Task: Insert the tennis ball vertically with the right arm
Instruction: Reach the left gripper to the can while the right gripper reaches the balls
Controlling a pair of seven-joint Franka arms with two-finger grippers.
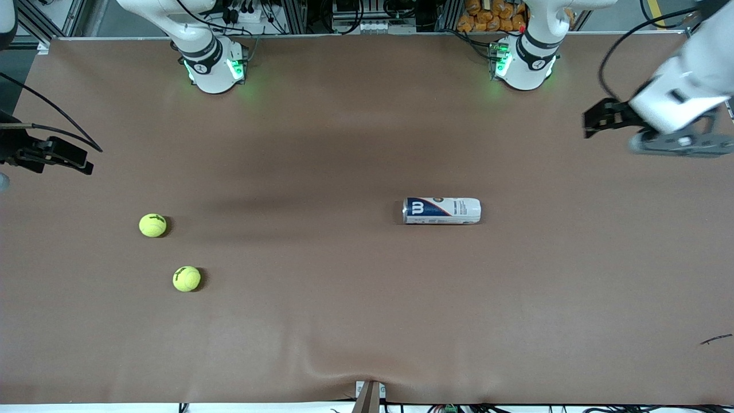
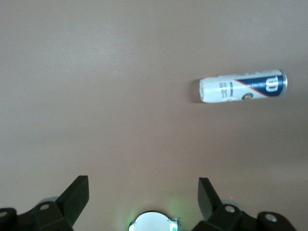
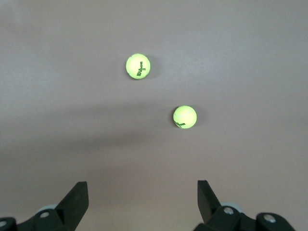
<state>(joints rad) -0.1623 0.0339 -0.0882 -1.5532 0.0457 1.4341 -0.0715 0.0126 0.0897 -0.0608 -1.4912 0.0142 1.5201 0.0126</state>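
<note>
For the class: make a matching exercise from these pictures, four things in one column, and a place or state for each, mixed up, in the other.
Things:
1. ball can
2. tennis ball
3. tennis ball
4. right hand

Place or state:
a. open, holding nothing
b. lying on its side
c. the ball nearer the front camera
d. the ball farther from the front camera

Pairs: 1-b, 2-d, 3-c, 4-a

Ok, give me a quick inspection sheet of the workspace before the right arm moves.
Surface: brown table, wrinkled at the camera edge.
Job's things: can lying on its side mid-table; two balls toward the right arm's end, far ball and near ball, apart.
Clutter: nothing seen.
Grippers: right gripper open, empty, over the table edge; left gripper open, empty, moving at its end.
Cables: trailing from both arms.
Surroundings: frame and wiring by the bases.
</note>
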